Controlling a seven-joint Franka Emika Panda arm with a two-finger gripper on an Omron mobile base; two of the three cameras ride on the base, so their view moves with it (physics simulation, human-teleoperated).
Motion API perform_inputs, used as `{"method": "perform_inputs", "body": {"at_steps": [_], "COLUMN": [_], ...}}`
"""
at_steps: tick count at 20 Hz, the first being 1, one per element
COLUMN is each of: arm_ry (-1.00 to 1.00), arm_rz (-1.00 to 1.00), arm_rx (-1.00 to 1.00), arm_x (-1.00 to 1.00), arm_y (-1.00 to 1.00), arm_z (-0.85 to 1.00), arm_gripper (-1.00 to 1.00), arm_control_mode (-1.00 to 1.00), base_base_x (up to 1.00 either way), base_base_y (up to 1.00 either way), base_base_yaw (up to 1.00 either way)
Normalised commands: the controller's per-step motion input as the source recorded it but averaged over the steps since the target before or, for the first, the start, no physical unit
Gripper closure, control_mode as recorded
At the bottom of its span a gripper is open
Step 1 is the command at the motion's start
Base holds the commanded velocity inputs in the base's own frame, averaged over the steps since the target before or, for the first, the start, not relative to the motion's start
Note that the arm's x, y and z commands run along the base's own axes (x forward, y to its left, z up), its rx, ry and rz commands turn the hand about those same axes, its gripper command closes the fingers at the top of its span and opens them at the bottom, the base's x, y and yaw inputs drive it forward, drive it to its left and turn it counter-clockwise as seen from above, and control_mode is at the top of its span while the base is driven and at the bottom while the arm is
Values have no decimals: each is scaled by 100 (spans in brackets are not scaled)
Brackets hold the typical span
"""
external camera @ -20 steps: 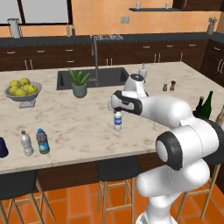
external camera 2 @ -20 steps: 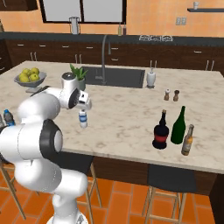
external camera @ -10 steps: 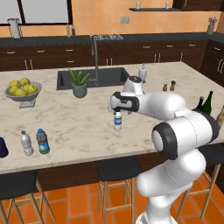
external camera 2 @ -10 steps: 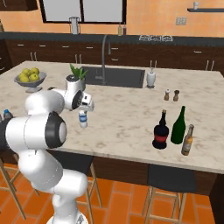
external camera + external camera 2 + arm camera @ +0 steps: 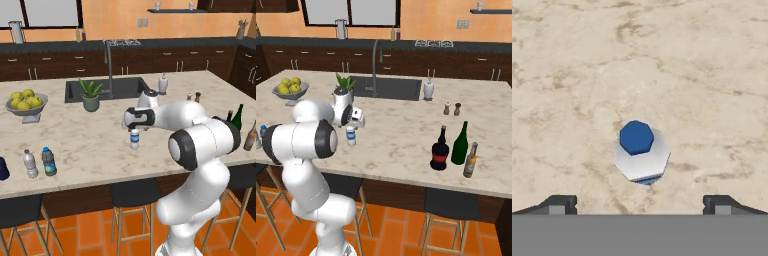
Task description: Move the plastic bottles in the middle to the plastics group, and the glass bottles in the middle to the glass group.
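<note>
A clear plastic bottle [image 5: 134, 139] [image 5: 350, 136] with a blue cap and white-blue label stands upright mid-counter. My gripper [image 5: 133, 127] [image 5: 352, 125] hangs open straight above it, not touching. In the hand view the bottle [image 5: 641, 152] sits centred between the spread fingertips [image 5: 560, 204], slightly ahead of them. A darker blue-capped bottle [image 5: 48, 161] stands beside the pale grey-capped water bottle [image 5: 30, 164] at the counter's left front. The squat black glass bottle [image 5: 440, 150] with a red label stands next to the tall green bottle [image 5: 460, 144] and the brown bottle [image 5: 470, 160] on the right.
A fruit bowl [image 5: 26, 103], a potted plant [image 5: 90, 96] and the sink [image 5: 110, 90] with its tap lie behind the bottle. A soap dispenser [image 5: 429, 90] and two shakers [image 5: 452, 108] stand further right. A dark blue object [image 5: 2, 169] sits at the left edge.
The arm's elbow has swung a little up and leftward. The hand stays over the clear bottle with its jaws still open. No bottle has moved.
</note>
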Motion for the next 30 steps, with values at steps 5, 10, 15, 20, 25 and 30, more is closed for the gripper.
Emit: {"method": "perform_inputs", "body": {"at_steps": [5,10,15,20,25,30], "arm_ry": [0,0,0,0,-6,10], "arm_rz": [0,0,0,0,12,33], "arm_rx": [0,0,-1,-1,0,4], "arm_x": [27,22,7,3,-16,-42], "arm_y": [4,5,7,7,0,10], "arm_z": [-20,-22,-21,-17,14,42], "arm_gripper": [-100,-100,100,100,100,100], "arm_control_mode": [-100,-100,-100,-100,-100,-100], "base_base_x": [0,0,0,0,0,0], "base_base_y": [0,0,0,0,0,0], "base_base_yaw": [0,0,0,0,0,0]}}
